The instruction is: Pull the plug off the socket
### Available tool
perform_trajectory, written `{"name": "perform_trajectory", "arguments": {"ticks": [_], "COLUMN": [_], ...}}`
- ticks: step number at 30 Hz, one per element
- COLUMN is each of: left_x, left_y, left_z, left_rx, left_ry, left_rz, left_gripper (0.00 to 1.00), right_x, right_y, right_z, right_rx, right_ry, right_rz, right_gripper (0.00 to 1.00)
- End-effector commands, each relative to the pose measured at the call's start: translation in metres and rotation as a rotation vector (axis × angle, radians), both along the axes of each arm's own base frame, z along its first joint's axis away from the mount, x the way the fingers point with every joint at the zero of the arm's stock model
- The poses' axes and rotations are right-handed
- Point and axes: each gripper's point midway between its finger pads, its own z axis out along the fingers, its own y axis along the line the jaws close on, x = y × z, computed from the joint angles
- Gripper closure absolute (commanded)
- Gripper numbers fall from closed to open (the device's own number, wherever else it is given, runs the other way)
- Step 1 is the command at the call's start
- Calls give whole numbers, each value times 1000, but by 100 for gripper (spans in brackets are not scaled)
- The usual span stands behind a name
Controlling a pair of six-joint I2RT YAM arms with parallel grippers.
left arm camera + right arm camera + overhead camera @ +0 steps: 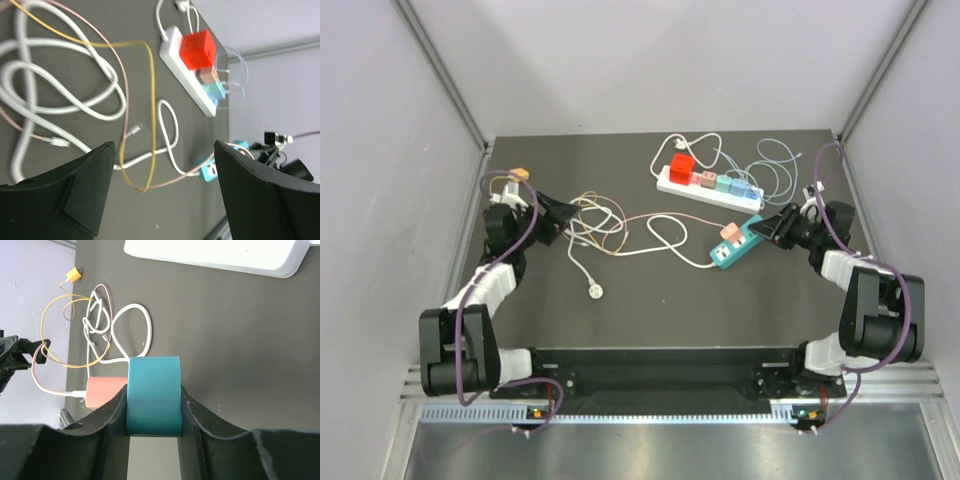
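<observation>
Counted two power strips on the dark tabletop (660,320): a long white plastic power strip (692,186) near the far edge and a short teal plastic power strip (738,245) close to the right edge. Counted one salmon-pink plug (728,233), seated in the teal strip just beyond the gripped end, with a thin pink wire (665,232) running from it toward the left.

Found the right gripper (152,390) clamped on the end of the teal strip, one finger against each long side. Found the left gripper (165,165) spread wide and grasping nothing, above the cable tangle at the left. Noted three strands there: a white cable, a thin yellow wire (150,100) and the thin pink wire (125,95).

Saw coloured cube adapters on the white strip, led by a red cube (682,167); could not make out their exact number. Found most of the teal strip hidden in the left wrist view.

Observed bare tabletop between the tangle and the near edge, and between the two strips.
</observation>
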Motion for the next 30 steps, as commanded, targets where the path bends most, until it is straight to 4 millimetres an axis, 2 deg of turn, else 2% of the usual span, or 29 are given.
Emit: {"name": "perform_trajectory", "arguments": {"ticks": [1,4,5,6,7,10,13,14,16,17,20,26,29,30], "left_x": [-6,-6,-4,-4,-6,-5,-5,-6,-6,-8,-15,-35,-42,-50], "left_y": [-26,-38,-36,-45,-50,-55,-57,-57,-58,-58,-62,-78,-77,-74], "left_z": [6,1,0,1,-2,-3,-6,-7,-5,-6,6,55,80,80], "left_rx": [-40,-25,-14,1,11,60,120,130,155,168,166,110,126,131], "left_ry": [-33,-25,-25,-32,-15,-4,8,8,-3,-2,-25,-111,-143,-114], "left_rz": [-79,-88,-73,-96,-108,-122,-139,-145,-164,-175,-215,-347,-379,-380], "left_gripper": [17,18,19,22,30,45,67,78,87,99,100,100,100,100], "right_x": [7,7,6,6,6,7,7,7,7,7,7,8,9,9], "right_y": [-2,-3,-3,-3,-2,-3,-3,-3,-4,-4,-5,-10,-15,-17], "right_z": [30,32,32,31,31,31,30,30,31,30,31,30,30,29], "right_rx": [-17,-22,-24,-22,-21,-23,-23,-23,-24,-23,-25,-30,-34,-34], "right_ry": [-128,-136,-138,-135,-134,-134,-134,-132,-134,-132,-133,-130,-129,-128], "right_rz": [16,14,15,15,14,12,12,12,9,9,4,-15,-32,-38], "right_gripper": [100,100,100,100,100,100,100,100,100,100,100,100,100,100]}}
